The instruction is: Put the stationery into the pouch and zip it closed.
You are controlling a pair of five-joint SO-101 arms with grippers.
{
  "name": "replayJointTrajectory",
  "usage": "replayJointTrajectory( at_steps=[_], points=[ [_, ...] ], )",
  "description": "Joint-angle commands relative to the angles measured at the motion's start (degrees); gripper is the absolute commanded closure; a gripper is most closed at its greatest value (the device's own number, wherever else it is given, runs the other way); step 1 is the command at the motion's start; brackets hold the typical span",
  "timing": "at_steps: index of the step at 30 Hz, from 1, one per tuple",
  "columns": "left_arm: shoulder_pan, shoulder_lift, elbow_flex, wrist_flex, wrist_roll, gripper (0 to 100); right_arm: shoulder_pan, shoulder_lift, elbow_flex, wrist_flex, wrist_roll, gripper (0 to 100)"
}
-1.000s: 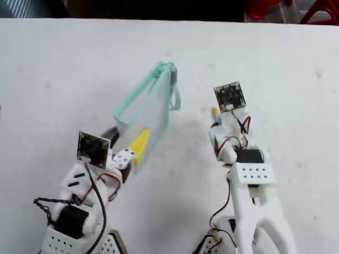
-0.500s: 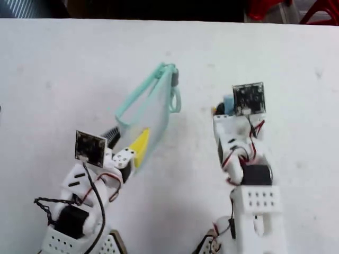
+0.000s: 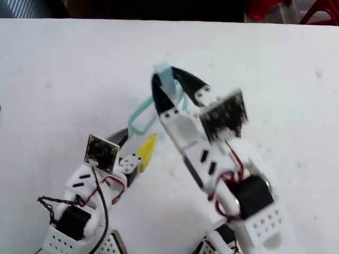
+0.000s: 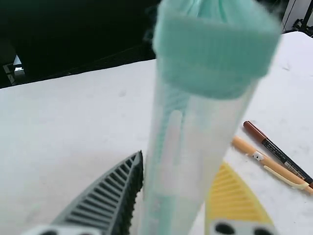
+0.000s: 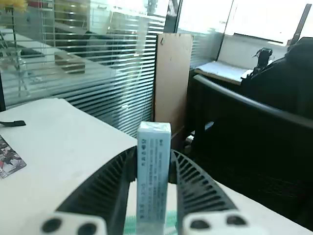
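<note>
Near the middle of the tabletop point(image 3: 63, 63), the pouch point(image 4: 195, 122) stands pinched by the jaws of the left gripper point(image 4: 182, 164). We judge it light and floppy, best held by its rim. At its one o'clock, the jaws of the right gripper point(image 5: 154, 154) clamp the small, firm eraser point(image 5: 153, 166).
</note>
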Motion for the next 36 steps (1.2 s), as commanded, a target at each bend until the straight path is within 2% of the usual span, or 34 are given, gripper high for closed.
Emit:
replayJointTrajectory(
  at_steps=[1,5,18,24,36],
  points=[
    [0.3,0.3,-0.4,0.2,-0.5,79,-0.7,9.5,-8.8,0.1,0.2,98.2],
    [0.3,0.3,-0.4,0.1,-0.5,79,-0.7,14.0,-9.8,2.7,0.2,98.2],
    [0.3,0.3,-0.4,0.1,-0.5,79,-1.7,4.6,-9.1,9.9,-0.6,98.2],
    [0.3,0.3,-0.4,0.1,-0.5,79,-5.1,6.4,-6.8,10.4,-2.7,98.2],
    [0.3,0.3,-0.4,0.1,-0.4,79,-5.1,10.7,-6.6,13.9,-2.8,98.2]
  ],
)
